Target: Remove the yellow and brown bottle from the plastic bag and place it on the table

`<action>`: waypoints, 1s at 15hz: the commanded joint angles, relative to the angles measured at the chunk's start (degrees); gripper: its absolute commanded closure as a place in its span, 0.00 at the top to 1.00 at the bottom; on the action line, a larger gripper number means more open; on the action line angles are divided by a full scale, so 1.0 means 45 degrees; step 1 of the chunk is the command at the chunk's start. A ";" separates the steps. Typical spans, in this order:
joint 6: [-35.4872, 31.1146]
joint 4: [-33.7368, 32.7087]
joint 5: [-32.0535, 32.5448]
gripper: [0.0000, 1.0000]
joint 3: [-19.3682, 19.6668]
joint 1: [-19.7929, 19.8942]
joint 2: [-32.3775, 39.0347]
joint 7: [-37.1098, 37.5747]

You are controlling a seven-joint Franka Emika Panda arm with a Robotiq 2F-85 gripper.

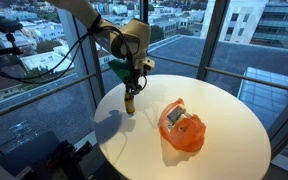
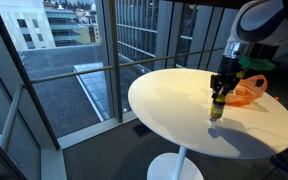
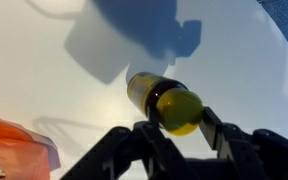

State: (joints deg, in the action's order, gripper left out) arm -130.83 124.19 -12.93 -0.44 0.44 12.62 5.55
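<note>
The yellow and brown bottle (image 1: 130, 101) is held upright just above the round white table (image 1: 219, 100), near its edge; it also shows in an exterior view (image 2: 216, 109). In the wrist view I look down on its yellow cap and brown body (image 3: 152, 95). My gripper (image 3: 176, 116) has a finger on each side of the cap and is shut on the bottle. The gripper shows above the bottle in both exterior views (image 1: 131, 88) (image 2: 220, 86). The orange plastic bag (image 1: 182, 128) lies on the table apart from the bottle, with something still inside.
The bag also shows behind the arm in an exterior view (image 2: 250, 92) and at the wrist view's lower left corner (image 3: 9, 148). The table (image 2: 174, 95) stands on a pedestal next to floor-to-ceiling windows. Its rim is close to the bottle.
</note>
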 commanded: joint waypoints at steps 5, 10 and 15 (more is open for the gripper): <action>-0.0006 -0.0203 -0.0723 0.21 -0.0076 0.0268 0.0403 -0.0891; -0.0031 -0.0197 -0.0695 0.21 -0.0049 0.0355 0.0498 -0.0957; -0.0027 -0.0187 -0.0625 0.59 -0.0018 0.0421 0.0518 -0.0926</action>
State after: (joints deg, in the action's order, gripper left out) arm -130.84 124.09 -14.41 -0.41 1.66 14.83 3.13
